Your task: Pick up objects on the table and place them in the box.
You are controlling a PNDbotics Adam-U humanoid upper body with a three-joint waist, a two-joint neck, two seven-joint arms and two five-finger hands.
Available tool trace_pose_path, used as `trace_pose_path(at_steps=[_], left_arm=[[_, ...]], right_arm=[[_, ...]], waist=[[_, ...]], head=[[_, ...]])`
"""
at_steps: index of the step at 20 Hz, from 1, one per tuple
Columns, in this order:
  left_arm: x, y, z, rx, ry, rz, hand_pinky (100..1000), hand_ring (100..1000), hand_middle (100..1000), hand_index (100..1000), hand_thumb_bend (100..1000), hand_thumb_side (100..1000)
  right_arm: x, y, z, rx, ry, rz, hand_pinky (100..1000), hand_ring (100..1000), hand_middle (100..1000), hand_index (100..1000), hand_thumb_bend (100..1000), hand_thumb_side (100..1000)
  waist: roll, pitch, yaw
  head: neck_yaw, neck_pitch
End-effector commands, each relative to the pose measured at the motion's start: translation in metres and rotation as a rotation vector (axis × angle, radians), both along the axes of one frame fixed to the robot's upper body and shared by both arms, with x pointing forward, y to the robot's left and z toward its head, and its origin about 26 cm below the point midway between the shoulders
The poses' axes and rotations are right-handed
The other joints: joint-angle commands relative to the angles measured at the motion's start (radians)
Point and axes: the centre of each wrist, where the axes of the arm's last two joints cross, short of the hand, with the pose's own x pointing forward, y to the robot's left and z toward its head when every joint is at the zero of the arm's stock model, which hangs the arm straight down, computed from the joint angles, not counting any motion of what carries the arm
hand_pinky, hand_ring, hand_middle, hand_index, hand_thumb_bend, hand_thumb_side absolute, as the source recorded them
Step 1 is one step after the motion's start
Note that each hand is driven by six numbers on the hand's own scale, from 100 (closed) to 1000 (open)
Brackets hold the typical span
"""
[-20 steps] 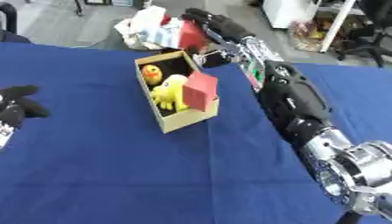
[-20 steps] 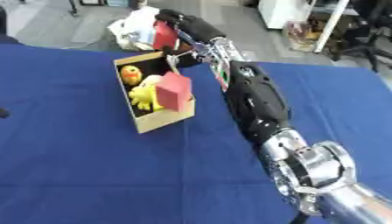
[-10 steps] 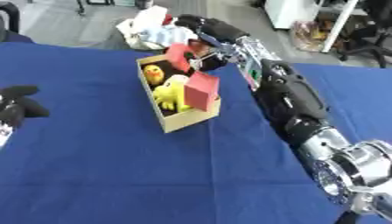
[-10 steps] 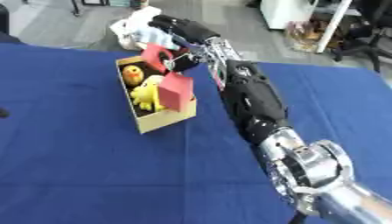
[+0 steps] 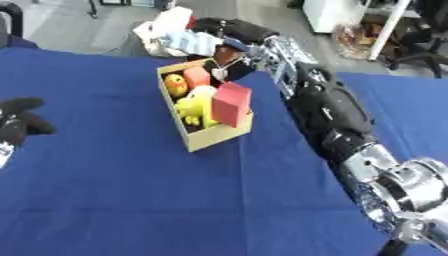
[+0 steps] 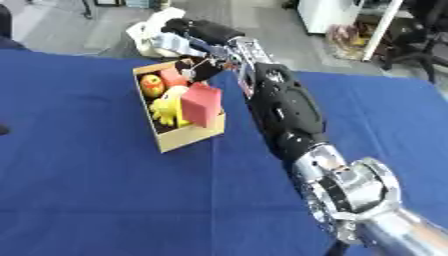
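Note:
A tan cardboard box [image 5: 217,137] stands on the blue table [image 5: 122,200], left of my right arm. Inside it lie a yellow duck [image 5: 192,109], an orange round toy [image 5: 175,84], a large red block [image 5: 231,104] leaning at the near right side, and a small red block [image 5: 197,76] at the far end. My black right hand [image 5: 233,59] hovers over the box's far right corner, just right of the small red block, fingers relaxed and apart from it. My left hand [image 5: 19,123] rests open at the table's left edge.
A heap of white and pale blue bags [image 5: 179,33] lies beyond the table's far edge, just behind the box. My right arm [image 5: 328,112] stretches across the table's right half. Office chairs and a white cabinet [image 5: 337,17] stand on the floor behind.
My right hand brought the small red block down from above the box's far edge into the box. The block now lies inside, and the hand stays beside it.

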Motion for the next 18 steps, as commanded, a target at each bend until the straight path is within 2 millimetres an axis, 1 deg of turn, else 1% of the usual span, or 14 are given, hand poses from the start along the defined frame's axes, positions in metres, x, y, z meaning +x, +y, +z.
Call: trace_pose_path(at_steps=[1, 6, 10, 12, 13, 15, 16, 17, 18], left_arm=[[-0.001, -0.001, 0.008, 0.001, -0.027, -0.008, 839, 725, 605, 877, 100, 717], [-0.001, 0.001, 0.006, -0.001, -0.023, 0.009, 839, 726, 604, 877, 100, 723], [-0.001, 0.006, 0.003, -0.003, -0.016, 0.038, 840, 727, 608, 877, 100, 730], [-0.002, 0.008, 0.001, -0.004, -0.013, 0.051, 840, 728, 609, 877, 100, 732], [-0.002, 0.009, 0.0, -0.005, -0.01, 0.057, 840, 732, 618, 878, 100, 736], [-0.002, 0.01, -0.002, -0.007, -0.004, 0.07, 841, 738, 629, 880, 100, 743], [-0.002, 0.011, -0.004, -0.008, -0.001, 0.076, 841, 739, 630, 880, 100, 743], [-0.003, 0.012, -0.005, -0.01, 0.001, 0.083, 840, 742, 637, 882, 100, 744], [-0.003, 0.013, -0.007, -0.013, 0.004, 0.09, 840, 742, 639, 882, 100, 742]], right_arm=[[-0.002, 0.0, 0.027, 0.033, -0.076, 0.019, 860, 924, 1000, 1000, 100, 202], [-0.005, -0.006, 0.042, 0.118, -0.13, 0.094, 846, 906, 997, 1000, 100, 199], [-0.015, -0.02, 0.064, 0.168, -0.203, 0.199, 831, 887, 981, 1000, 100, 183], [-0.021, -0.029, 0.07, 0.198, -0.222, 0.247, 824, 877, 969, 1000, 100, 187], [-0.025, -0.033, 0.07, 0.226, -0.228, 0.274, 805, 852, 933, 1000, 100, 228], [-0.034, -0.043, 0.07, 0.289, -0.231, 0.331, 781, 816, 885, 1000, 100, 256], [-0.039, -0.048, 0.068, 0.324, -0.229, 0.356, 779, 814, 882, 1000, 100, 264], [-0.045, -0.052, 0.065, 0.36, -0.22, 0.377, 760, 791, 854, 1000, 100, 359], [-0.05, -0.056, 0.06, 0.399, -0.206, 0.397, 751, 781, 840, 1000, 100, 399]], waist=[[-0.006, -0.026, -0.002], [-0.003, -0.026, -0.019], [-0.001, -0.024, -0.05], [0.001, -0.025, -0.065], [0.002, -0.025, -0.075], [0.006, -0.024, -0.092], [0.008, -0.024, -0.1], [0.01, -0.024, -0.109], [0.013, -0.025, -0.118]], head=[[0.003, -0.016], [0.021, -0.013], [0.053, -0.006], [0.069, 0.001], [0.079, 0.005], [0.096, 0.013], [0.103, 0.017], [0.112, 0.023], [0.121, 0.029]])
